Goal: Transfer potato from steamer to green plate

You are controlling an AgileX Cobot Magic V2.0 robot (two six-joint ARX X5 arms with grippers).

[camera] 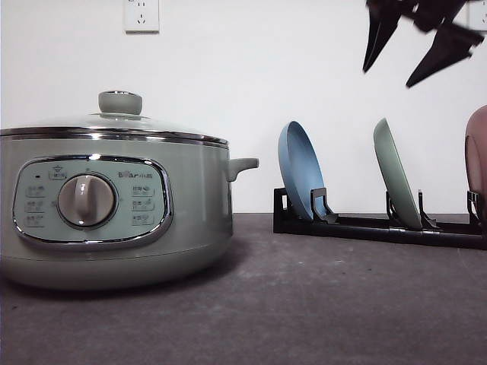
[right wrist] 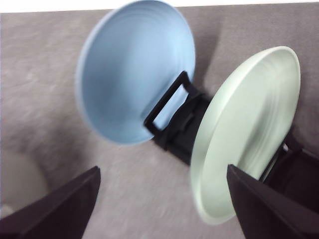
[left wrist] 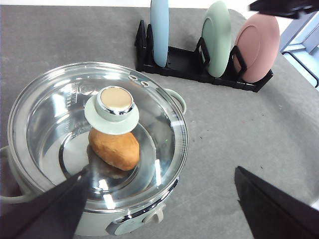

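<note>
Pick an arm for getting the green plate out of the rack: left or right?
Right. The right gripper hangs open above the rack, and its wrist view faces the green plate standing on edge. The left gripper, open, sits over the steamer, whose lid is on over the potato.

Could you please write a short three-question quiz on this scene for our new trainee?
1. True or false: the lid is on the steamer.
2. Where is the potato? A) on the table B) inside the steamer C) on the green plate
3. Fill in: the green plate stands on edge in the ____, between the blue plate and the pink plate.

Key: 1 true; 2 B; 3 rack.
</note>
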